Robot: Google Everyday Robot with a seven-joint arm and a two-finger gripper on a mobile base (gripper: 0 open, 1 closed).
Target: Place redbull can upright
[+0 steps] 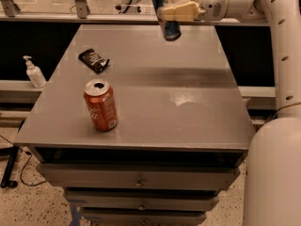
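Gripper sits at the top middle of the frame, fingers clamped around the redbull can, nearly upright above the table's far edge. An orange soda can stands lower left, a black snack packet behind it, and a pump bottle off to the left.

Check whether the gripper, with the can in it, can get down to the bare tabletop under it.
Probably yes. The gripper holds the redbull can roughly upright above the tabletop's far edge; the surface below is bare, and the black packet and orange can sit well clear.
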